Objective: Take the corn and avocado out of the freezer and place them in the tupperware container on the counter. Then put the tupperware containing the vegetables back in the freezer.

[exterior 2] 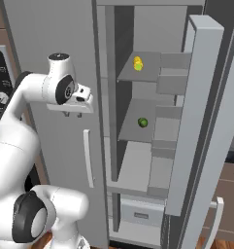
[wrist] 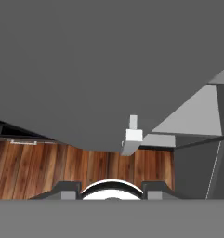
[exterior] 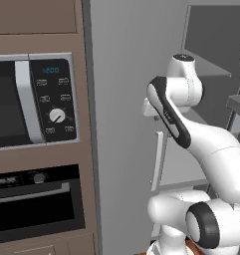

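Observation:
The freezer [exterior 2: 50, 44] stands with its right door [exterior 2: 193, 112] swung open and its left door shut. On the upper inner shelf lies the yellow corn [exterior 2: 137, 63]. The dark green avocado [exterior 2: 142, 122] rests on the shelf below. My gripper [exterior 2: 73, 115] points downward in front of the shut left door, above its white handle [exterior 2: 89, 158] and left of both vegetables. In the hand view the fingertips [wrist: 69, 188] stand apart with nothing between them, and the handle [wrist: 132, 137] lies ahead. The tupperware container and the counter are out of view.
A microwave [exterior: 32, 104] and a black oven [exterior: 37, 204] sit in the brown cabinet wall left of the freezer. A pale drawer [exterior 2: 138, 211] lies at the freezer's bottom. Wooden floor [wrist: 39, 167] shows below the hand.

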Robot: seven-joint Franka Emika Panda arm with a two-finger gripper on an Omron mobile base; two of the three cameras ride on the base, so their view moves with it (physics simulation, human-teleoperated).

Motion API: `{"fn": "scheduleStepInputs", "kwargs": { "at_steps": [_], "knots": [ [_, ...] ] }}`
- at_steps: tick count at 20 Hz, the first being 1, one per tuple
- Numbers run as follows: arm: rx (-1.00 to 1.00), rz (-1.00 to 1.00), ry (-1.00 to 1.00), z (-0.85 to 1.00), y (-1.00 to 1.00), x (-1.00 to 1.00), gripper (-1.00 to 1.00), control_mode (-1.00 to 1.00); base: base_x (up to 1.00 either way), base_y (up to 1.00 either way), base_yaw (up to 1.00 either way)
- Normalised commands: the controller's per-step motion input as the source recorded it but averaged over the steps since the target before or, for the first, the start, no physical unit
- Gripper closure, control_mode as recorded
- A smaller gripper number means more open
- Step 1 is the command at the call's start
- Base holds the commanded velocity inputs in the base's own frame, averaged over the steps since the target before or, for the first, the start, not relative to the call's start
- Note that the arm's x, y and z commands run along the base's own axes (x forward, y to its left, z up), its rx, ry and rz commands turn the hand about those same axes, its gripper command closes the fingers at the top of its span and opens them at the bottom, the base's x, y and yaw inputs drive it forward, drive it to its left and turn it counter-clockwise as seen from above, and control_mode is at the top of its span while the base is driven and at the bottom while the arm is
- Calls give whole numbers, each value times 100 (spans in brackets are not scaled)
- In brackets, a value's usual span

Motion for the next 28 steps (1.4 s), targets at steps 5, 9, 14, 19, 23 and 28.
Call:
{"fn": "scheduleStepInputs", "kwargs": {
  "at_steps": [5,9,14,19,23,28],
  "knots": [
    [0,0,-5,0,0,-16,-100,-100,0,0,0],
    [-1,-2,-18,0,0,-69,-100,-100,0,0,0],
    [-2,-4,-12,3,0,-72,-100,-100,0,0,0],
    [0,-4,-1,0,0,-47,-100,-100,0,0,0],
    [0,0,0,0,0,0,-100,100,-8,-12,-5],
    [0,0,0,0,0,0,-100,100,0,-45,-4]
  ]
}}
